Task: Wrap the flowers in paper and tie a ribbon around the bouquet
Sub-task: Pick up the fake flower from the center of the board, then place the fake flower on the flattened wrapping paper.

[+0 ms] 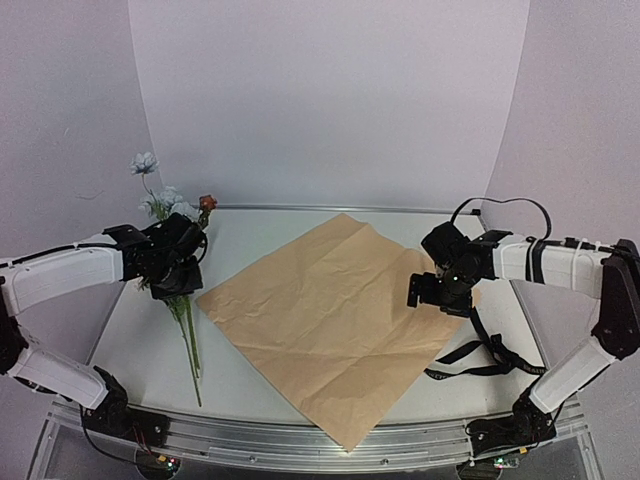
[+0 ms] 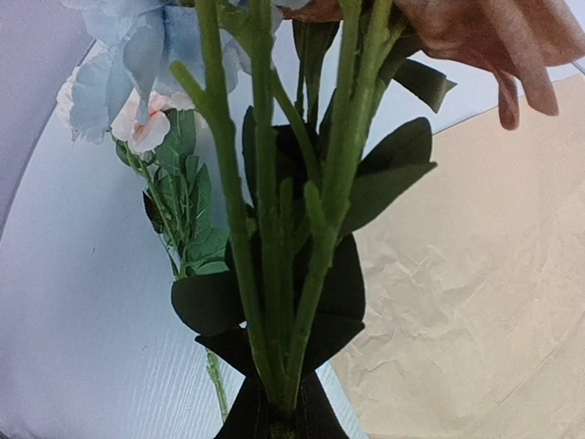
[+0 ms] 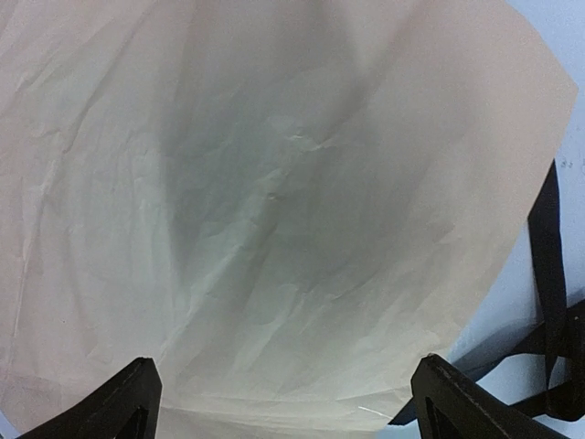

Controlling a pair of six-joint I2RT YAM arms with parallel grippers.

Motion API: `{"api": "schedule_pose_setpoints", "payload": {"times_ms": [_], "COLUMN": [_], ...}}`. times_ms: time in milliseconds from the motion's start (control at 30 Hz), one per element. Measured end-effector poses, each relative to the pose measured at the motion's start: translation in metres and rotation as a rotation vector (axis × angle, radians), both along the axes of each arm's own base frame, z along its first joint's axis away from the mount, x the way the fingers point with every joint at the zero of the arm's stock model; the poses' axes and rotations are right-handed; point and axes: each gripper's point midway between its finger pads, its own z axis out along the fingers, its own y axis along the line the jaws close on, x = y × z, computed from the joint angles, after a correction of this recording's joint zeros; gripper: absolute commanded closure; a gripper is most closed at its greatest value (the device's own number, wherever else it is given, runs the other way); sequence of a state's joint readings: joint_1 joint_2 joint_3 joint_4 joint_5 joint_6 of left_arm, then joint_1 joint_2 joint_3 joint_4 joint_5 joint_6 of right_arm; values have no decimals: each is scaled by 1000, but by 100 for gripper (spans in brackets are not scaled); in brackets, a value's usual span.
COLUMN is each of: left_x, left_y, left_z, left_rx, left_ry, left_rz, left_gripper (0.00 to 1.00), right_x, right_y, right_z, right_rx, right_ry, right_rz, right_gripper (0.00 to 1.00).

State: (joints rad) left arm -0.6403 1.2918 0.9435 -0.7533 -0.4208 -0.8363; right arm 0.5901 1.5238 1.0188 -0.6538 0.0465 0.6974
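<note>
I see my left end effector (image 2: 279, 419) pinching the flowers (image 2: 265, 219) by their green stems, below the blooms. A pale blue bloom (image 2: 128, 55) sits top left, a rusty bloom (image 2: 494, 37) top right. The tan paper (image 2: 475, 302) lies flat on the white tabletop (image 2: 82, 320), at right.

No text, label, brand, number or sign can be read in any of the views. The black ribbon (image 1: 460, 352) lies on the worktop (image 1: 140, 340) beside the right edge of the paper (image 1: 320, 310); in the top view it is too small for any print to be made out, and in the right wrist view its strips look plain black. The tan paper carries only creases
</note>
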Motion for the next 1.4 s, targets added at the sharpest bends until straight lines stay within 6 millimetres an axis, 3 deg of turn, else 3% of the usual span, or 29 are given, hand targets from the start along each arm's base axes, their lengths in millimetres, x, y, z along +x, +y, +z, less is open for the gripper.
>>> {"api": "schedule_pose_setpoints", "payload": {"times_ms": [100, 333, 600, 833, 1067, 1233, 1400], "left_x": [2, 2, 39, 62, 77, 82, 86], "left_y": [-5, -26, -111, -158, -184, -196, -203], "left_z": [5, -4, 24, 13, 6, 5, -1], "left_rx": [-21, -85, -186, -219, -248, -274, -286], "left_ry": [-2, 60, 4, 23, 34, 32, 41], "left_rz": [-9, -56, -193, -275, -328, -347, -356], "left_gripper": [100, 100, 100, 100, 100, 100, 100], "right_x": [-3, -13, -17, -23, -9, 13, 22], "right_y": [-13, -36, -81, -89, -83, -76, -70], "right_z": [-3, -12, -21, -48, -64, -63, -66], "right_rx": [-8, -39, -11, 146, 301, 387, 422], "right_ry": [9, 41, 73, 122, 107, 56, 54], "right_rz": [-41, -100, -267, -405, -503, -526, -527], "right_gripper": [2, 2, 2, 3, 19, 38, 61]}}
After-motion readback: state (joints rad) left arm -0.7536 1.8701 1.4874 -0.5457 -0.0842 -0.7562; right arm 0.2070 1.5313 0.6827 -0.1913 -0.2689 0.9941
